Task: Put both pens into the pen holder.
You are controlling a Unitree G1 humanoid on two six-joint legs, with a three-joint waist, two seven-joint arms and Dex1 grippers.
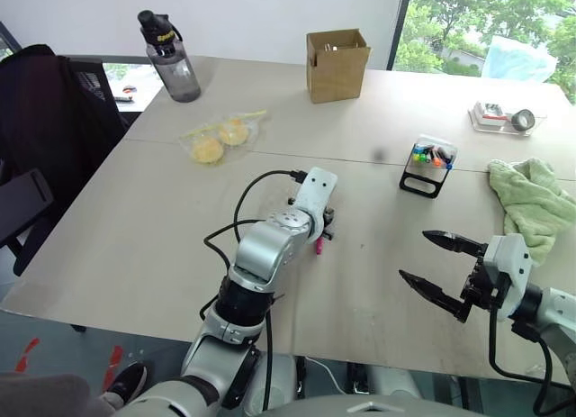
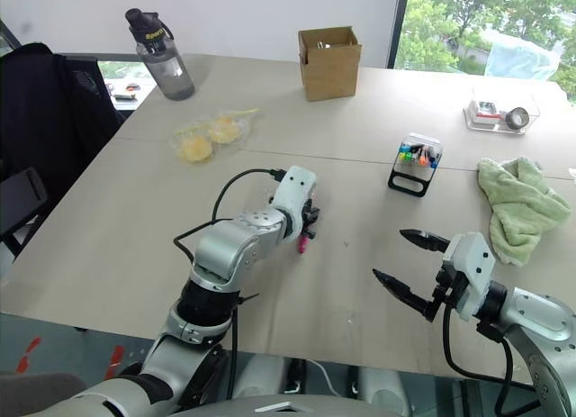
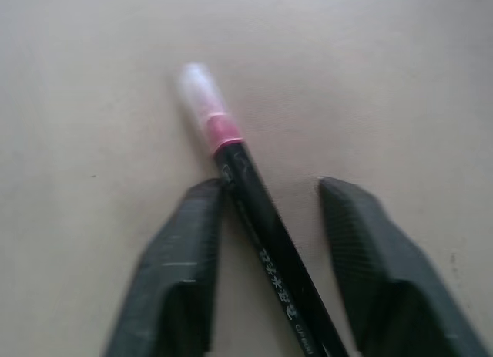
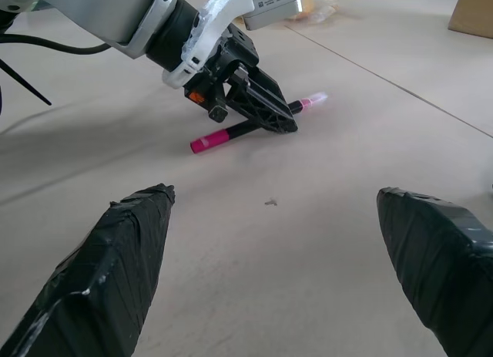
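Beige laminate covers the table (image 1: pixel 135 219) on which, in the head camera's view, the left gripper (image 1: pixel 322 230) is seen lowered onto a pen with magenta ends (image 1: pixel 318 246) near the table's middle, the arm hiding most of the barrel. The pen holder (image 1: pixel 429 166), a small slanted black stand with coloured caps showing, is set well apart toward the far right, with a green cloth (image 1: pixel 531 201) just beside it on the right and a brown cardboard box (image 1: pixel 336 65), a dark water bottle (image 1: pixel 168 56), a clear bag of yellow items (image 1: pixel 219 138) and a clear tray (image 1: pixel 504 118) placed along the far side. The right gripper (image 1: pixel 441 262) is held above the near right edge, its two black fingers spread wide and nothing between them. In the left wrist view, the pen's black barrel (image 3: pixel 269 249) is shown lying on the tabletop between the two fingers (image 3: pixel 181 272), touching one of them while a gap remains at the other, so the pen is bracketed but not clamped; its magenta band and whitish tip are pointed away. In the right wrist view, the left gripper (image 4: pixel 266 114) is seen tipped down over the pen (image 4: pixel 223 136), which lies flat with both ends protruding, and the right gripper's own fingers (image 4: pixel 115 272) are shown far apart.
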